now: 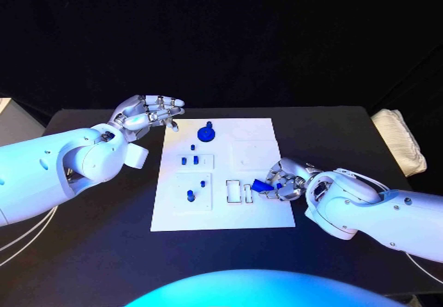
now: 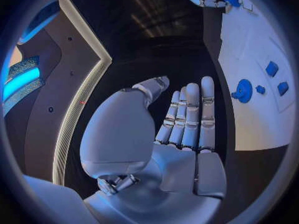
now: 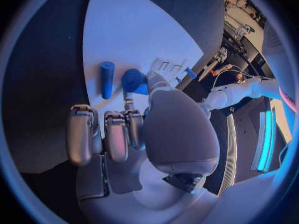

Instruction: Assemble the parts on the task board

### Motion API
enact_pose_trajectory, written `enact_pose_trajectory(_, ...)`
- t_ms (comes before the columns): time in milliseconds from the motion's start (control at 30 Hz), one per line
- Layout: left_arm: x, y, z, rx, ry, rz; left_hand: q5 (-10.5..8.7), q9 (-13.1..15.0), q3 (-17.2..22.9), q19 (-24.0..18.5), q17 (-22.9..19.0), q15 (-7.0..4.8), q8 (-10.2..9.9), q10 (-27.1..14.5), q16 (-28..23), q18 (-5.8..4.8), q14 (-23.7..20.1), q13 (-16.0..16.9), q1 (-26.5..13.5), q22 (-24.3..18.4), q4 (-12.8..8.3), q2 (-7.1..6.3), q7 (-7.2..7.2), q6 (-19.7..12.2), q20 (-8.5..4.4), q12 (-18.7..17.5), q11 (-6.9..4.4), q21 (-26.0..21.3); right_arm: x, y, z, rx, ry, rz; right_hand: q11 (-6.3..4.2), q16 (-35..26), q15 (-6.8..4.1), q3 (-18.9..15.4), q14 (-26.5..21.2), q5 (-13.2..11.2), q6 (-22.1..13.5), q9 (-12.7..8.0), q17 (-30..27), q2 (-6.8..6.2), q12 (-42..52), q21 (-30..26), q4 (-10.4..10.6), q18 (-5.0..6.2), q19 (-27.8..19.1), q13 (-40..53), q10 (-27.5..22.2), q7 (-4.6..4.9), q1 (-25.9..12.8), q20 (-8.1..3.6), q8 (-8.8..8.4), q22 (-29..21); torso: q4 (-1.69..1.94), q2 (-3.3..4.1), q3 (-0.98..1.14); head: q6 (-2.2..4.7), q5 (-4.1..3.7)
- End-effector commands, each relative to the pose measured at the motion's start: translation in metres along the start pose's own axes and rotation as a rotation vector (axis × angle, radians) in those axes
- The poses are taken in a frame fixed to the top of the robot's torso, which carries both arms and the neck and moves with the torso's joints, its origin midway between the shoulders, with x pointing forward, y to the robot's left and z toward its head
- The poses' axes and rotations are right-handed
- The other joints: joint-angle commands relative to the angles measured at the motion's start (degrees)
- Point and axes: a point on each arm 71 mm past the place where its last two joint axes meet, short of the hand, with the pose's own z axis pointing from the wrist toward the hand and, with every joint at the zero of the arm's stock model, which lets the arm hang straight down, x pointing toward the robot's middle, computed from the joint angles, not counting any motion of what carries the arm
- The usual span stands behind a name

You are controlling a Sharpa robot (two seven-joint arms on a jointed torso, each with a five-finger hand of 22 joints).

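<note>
The white task board [image 1: 242, 214] lies in the middle of the black table. My right hand [image 1: 284, 180] is raised over the board's right edge and pinches a blue part [image 1: 262, 185] between thumb and finger; the right wrist view shows that part [image 3: 133, 80] at the thumb tip. Beside it, a blue cylinder [image 3: 107, 78] stands upright on the board. A round blue part [image 1: 207, 133] stands near the far edge, also seen as the round part [image 2: 243, 90]. My left hand [image 1: 148, 114] hovers off the board's far left corner, fingers extended and empty [image 2: 187, 119].
Small blue pieces [image 1: 189, 160] sit on a square plate left of centre, and two more pieces stand on the plate below. Two upright rectangular slots [image 1: 239, 190] lie just left of my right hand. A pale cushion [image 1: 399, 141] sits at the table's right edge.
</note>
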Motion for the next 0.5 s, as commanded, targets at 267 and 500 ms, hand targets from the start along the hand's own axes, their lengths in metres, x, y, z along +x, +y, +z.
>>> enact_pose_trajectory(267, 0.002, -0.001, 0.0, 0.005, 0.017, -0.012, 0.22, -0.03, -0.16, 0.38, -0.08, -0.08, 0.16, -0.35, -0.03, 0.8, -0.47, -0.1, -0.33, -0.06, 0.0, 0.37, 0.35, -0.09, -0.03, 0.36, -0.16, -0.23, -0.003, 0.006, -0.009, -0.028, -0.065, 0.223, -1.09, 0.42, -0.83, 2.67, 5.27, 0.6, 3.18, 0.24, 11.81, 1.32, 1.19, 0.86, -0.13, -1.24, 3.08, 10.64, 2.95, -2.29, -3.33, -0.92, 1.91, 7.65, -0.07, -0.03, 0.04, 0.17, 0.0)
enact_pose_trajectory(500, 0.001, -0.001, 0.0, 0.004, 0.015, -0.011, 0.24, -0.03, -0.15, 0.39, -0.09, -0.08, 0.17, -0.36, -0.02, 0.8, -0.48, -0.1, -0.33, -0.09, 0.04, 0.44, 0.35, -0.08, -0.03, 0.38, -0.16, -0.26, -0.015, 0.019, -0.014, -0.078, -0.094, 0.265, -1.33, 0.53, -1.02, 3.94, 5.34, 0.94, 3.41, 0.22, 12.13, 1.7, 1.63, 1.16, -0.15, -1.32, 3.19, 11.18, 3.36, -2.51, -4.97, -1.14, 2.38, 7.97, 0.0, 0.04, -0.02, 0.1, -0.23)
